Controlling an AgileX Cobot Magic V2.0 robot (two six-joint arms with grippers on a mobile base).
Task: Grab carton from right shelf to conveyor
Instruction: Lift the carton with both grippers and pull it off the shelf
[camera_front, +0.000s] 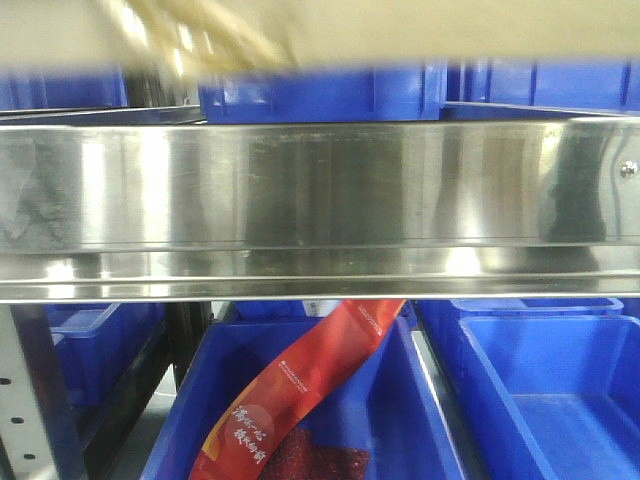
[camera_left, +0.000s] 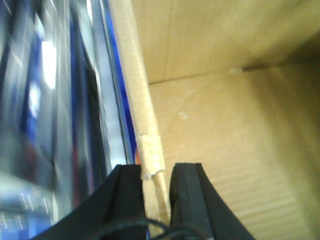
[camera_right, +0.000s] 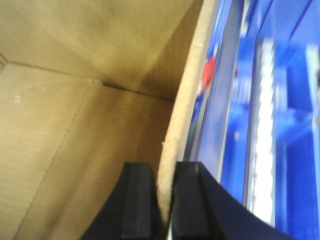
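Carton (camera_left: 225, 150) was clamped from both ends. Left gripper (camera_left: 152, 172) was closed narrow on one side wall's top edge, one black finger (camera_left: 187, 195) inside the carton and the other outside. Right gripper (camera_right: 162, 175) pinched the opposite wall the same way, with the inner finger (camera_right: 137, 200) against bare cardboard. Both wrist views looked down into the carton's open inside, with a flap seam across its floor. From the front, the carton showed only as a blurred tan band at the top of frame, above the steel shelf (camera_front: 320, 190). The carton's bottom was clear of the shelf. Blue bins (camera_front: 540, 400) sat below the carton, under the shelf, one with a red packet (camera_front: 300, 390) in it.
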